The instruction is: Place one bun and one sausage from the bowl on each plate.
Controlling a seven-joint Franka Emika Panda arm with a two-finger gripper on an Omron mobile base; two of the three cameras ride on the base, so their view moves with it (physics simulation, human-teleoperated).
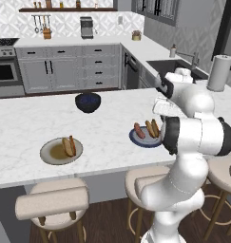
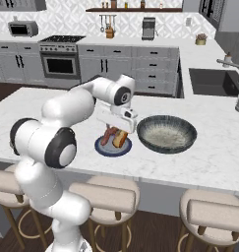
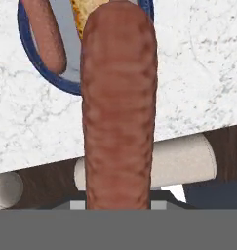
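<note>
Sausage (image 3: 119,107) fills the hand view, grasped by the fingers above the blue plate (image 2: 102,148); right base view adds the bowl (image 2: 166,134).

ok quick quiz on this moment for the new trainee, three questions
1. True or false: the grey bowl holds a bun.
2. What is the hand gripping? A) a bun B) a sausage C) nothing
3. Which plate lies under the hand?

Key: 1 false, the bowl looks empty. 2 B. 3 the blue plate, which already carries a bun and a sausage.
</note>
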